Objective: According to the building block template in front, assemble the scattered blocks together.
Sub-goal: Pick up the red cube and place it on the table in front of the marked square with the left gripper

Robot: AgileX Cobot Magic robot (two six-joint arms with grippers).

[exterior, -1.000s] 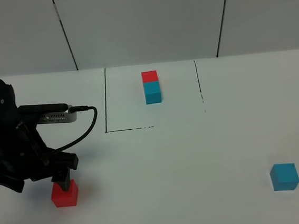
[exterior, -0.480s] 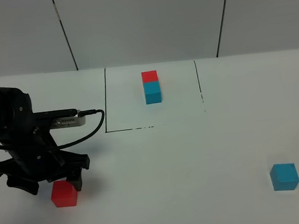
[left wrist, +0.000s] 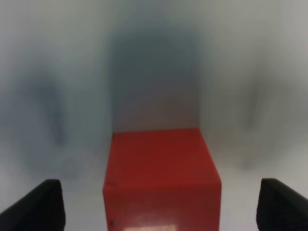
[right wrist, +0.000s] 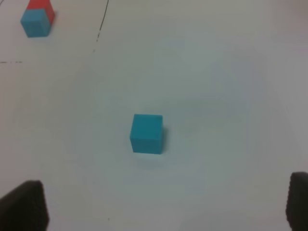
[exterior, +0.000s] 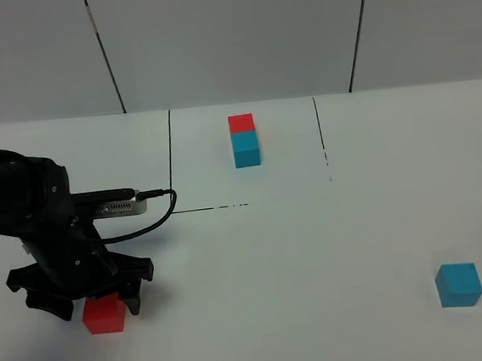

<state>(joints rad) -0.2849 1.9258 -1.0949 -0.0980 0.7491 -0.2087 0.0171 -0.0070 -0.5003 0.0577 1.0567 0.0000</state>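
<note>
White table, near left: left gripper straddles the red cube, jaws apart, cube centred between them.

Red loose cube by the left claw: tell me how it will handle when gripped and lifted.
The red cube looks rigid, with flat parallel sides, so the open left claw straddling it should clamp squarely. Its flat base suggests sliding, not rolling, if nudged. The matte faces probably grip fairly well.
</note>
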